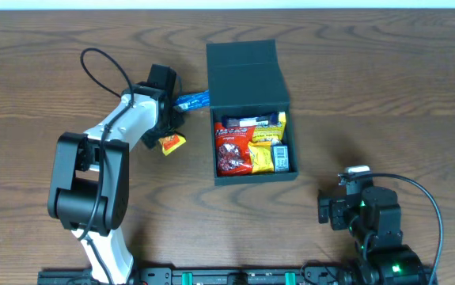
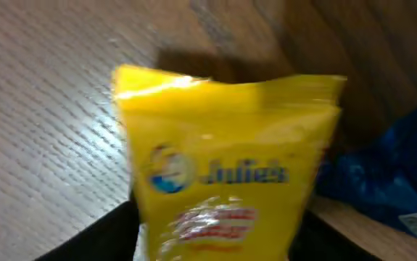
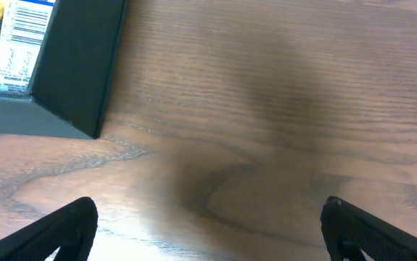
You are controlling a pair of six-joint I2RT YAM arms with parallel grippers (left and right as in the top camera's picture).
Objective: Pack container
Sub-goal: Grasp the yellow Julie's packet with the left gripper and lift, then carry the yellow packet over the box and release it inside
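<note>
Teal-green cardboard, the container point(image 1: 247, 71), is seen mid-table from overhead, lid folded back, snack packets point(image 1: 251, 146) inside. A blue packet point(image 1: 193, 100) is lodged between it and the left gripper point(image 1: 166, 127), a yellow packet point(image 1: 172, 143) beside. From the left wrist, the yellow packet is blurred; whether it is gripped cannot be told. From the right wrist, the right gripper point(image 3: 208, 239) is spread wide, nothing held, the container's corner seen far left.

A wooden table point(image 1: 369, 95) of dark brown, with long wavy grain and a few knot-like swirls, fills almost the whole overhead view. Beyond its far edge runs a thin pale strip point(image 1: 227, 4), too narrow to tell whether it is floor or wall. The light is soft and even; shadows are faint, and in the wrist views the wood carries a dull pale sheen
</note>
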